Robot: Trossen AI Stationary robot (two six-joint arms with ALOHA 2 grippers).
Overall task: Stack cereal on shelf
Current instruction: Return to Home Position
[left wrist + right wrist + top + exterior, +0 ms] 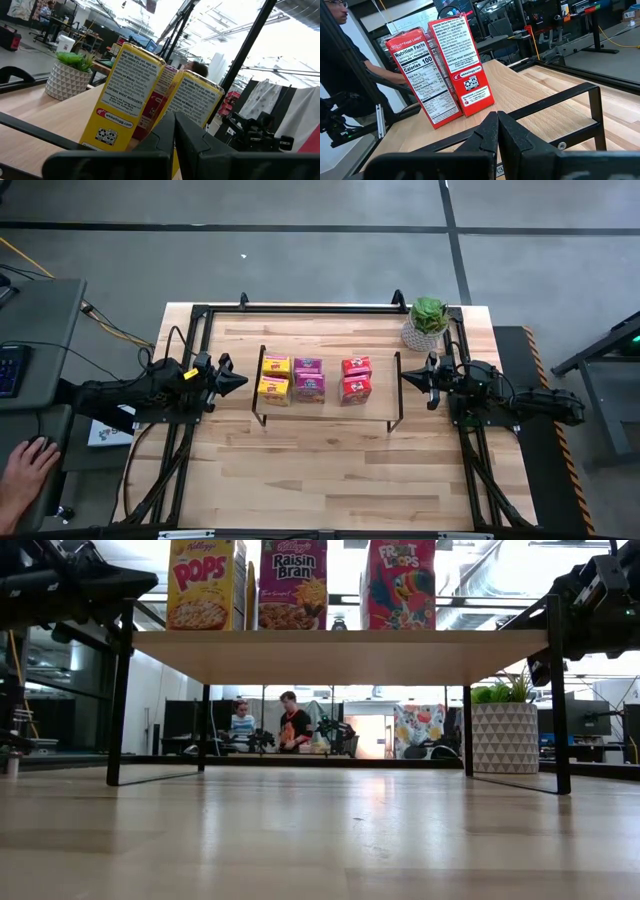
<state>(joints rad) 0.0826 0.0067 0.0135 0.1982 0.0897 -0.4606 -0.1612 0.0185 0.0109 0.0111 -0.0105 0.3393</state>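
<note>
On the desk (330, 470), the shelf (325, 412) carries all six cereal boxes (308, 378), so stacking looks finished. The left end effector (240, 381) and right end effector (406, 377) flank its ends, both pinched closed and empty; next, each arm likely needs backing home, clear of the shelf.

cereal boxes (292, 585) cropped above, pink box (156, 106) mostly hidden

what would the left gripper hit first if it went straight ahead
Probably the yellow cardboard cereal boxes on the light wood shelf; the left gripper points at them, height unclear.
</note>
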